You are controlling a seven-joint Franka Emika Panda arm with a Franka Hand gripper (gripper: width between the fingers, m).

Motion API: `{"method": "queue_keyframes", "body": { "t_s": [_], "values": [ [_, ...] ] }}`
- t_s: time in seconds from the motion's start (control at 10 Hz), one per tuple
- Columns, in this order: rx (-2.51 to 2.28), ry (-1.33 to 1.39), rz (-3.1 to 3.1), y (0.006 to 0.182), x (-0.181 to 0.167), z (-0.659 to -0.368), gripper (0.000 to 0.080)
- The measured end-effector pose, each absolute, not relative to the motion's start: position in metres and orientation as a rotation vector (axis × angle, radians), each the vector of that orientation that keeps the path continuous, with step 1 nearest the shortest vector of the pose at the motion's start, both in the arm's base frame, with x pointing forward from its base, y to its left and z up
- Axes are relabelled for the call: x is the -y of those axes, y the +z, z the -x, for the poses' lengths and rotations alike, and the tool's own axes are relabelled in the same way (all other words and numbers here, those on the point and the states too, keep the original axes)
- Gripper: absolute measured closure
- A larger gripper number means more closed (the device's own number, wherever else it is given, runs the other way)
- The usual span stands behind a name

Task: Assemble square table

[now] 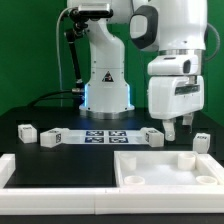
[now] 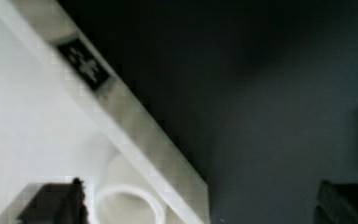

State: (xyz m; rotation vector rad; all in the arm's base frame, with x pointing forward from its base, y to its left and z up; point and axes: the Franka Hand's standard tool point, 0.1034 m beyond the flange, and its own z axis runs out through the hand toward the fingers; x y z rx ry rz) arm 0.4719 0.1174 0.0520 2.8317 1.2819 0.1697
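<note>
So we had the square tabletop [image 1: 160, 168] lying flat on the black table [image 1: 60, 118], near right in the exterior view, hollow side up. It was smooth white plastic, tray-like, with a raised rim and round sockets [image 1: 130, 180] facing up. Being square, it had no real long axis, and its edges ran parallel to the table front. A chunky white block leg [image 1: 150, 137] lay just behind its far rim, skewed. The gripper [image 1: 179, 130] hovered over the far right part, dark fingertips [image 2: 51, 205] wide apart and holding nothing, with a tag [image 2: 87, 65] on the rim below.
</note>
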Motion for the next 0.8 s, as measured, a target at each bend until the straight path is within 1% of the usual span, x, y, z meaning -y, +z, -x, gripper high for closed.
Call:
{"method": "queue_keyframes", "body": {
  "t_s": [0.2, 0.5, 0.7, 0.8],
  "values": [
    [-1.080, 0.172, -2.934, 0.052, -0.121, -0.471, 0.0151],
    [-0.389, 0.109, -3.147, 0.054, -0.155, -0.458, 0.0151],
    [0.006, 0.049, -3.199, 0.053, -0.163, -0.459, 0.0151],
    [0.094, 0.045, -3.202, 0.053, -0.164, -0.458, 0.0151]
  ]
}}
